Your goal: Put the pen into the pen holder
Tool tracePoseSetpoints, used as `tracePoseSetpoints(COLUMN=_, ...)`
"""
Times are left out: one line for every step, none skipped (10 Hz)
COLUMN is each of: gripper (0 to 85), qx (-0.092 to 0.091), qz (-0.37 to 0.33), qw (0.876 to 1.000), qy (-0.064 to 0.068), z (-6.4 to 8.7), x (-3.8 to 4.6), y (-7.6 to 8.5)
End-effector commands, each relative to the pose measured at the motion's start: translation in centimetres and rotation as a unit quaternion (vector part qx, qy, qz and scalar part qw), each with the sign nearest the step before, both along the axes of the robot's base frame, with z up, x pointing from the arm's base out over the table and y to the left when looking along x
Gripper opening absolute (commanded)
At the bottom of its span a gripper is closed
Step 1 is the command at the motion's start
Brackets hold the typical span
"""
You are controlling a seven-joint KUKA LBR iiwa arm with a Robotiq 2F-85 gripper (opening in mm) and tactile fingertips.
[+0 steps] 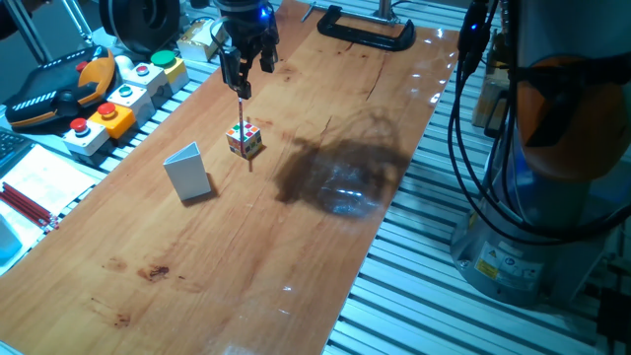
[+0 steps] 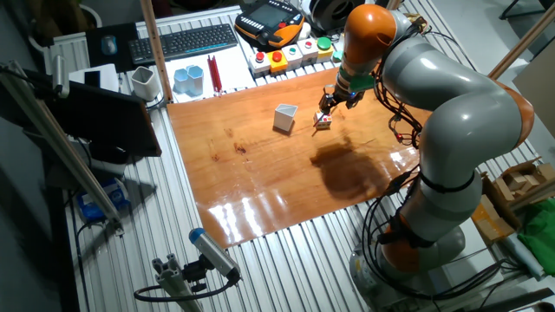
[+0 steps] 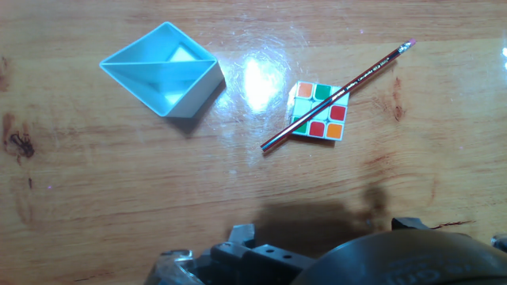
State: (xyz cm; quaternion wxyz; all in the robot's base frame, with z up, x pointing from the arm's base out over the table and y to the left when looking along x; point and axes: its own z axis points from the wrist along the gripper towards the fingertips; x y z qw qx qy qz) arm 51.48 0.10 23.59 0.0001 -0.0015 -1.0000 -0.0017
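The pen, thin and reddish with a pink eraser end, lies slanted across the top of a multicoloured cube, its lower tip in the air. In one fixed view the pen shows as a thin line running over the cube. The pale grey pen holder stands upright and empty to the cube's left. My gripper hovers above the table just beyond the cube. Its fingers are apart and hold nothing.
Button boxes and a handheld controller sit off the wooden board's left edge. A black clamp grips the far end. Long red rods and a keyboard lie beside the board. The arm's base stands at the right.
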Motion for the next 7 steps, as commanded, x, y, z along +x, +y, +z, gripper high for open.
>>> tracePoseSetpoints(gripper=0.7, qx=0.001, qz=-0.002, qw=1.000, qy=0.001, z=0.02, x=0.00, y=-0.03)
tracePoseSetpoints(gripper=0.7, qx=0.001, qz=-0.002, qw=1.000, qy=0.001, z=0.04, x=-0.01, y=-0.04)
tracePoseSetpoints(gripper=0.7, qx=0.001, qz=-0.002, qw=1.000, qy=0.001, z=0.03, x=0.00, y=-0.04)
tracePoseSetpoints(gripper=0.7, qx=0.001, qz=-0.002, qw=1.000, qy=0.001, z=0.03, x=0.00, y=-0.05)
tracePoseSetpoints(gripper=0.7, qx=0.000, qz=-0.002, qw=1.000, qy=0.000, z=0.01, x=0.02, y=-0.05)
tracePoseSetpoints(gripper=0.7, qx=0.000, qz=-0.004, qw=1.000, qy=0.000, z=-0.05, x=0.07, y=-0.03)
tracePoseSetpoints(gripper=0.7, qx=-0.001, qz=-0.007, qw=1.000, qy=0.000, z=-0.12, x=0.11, y=0.01)
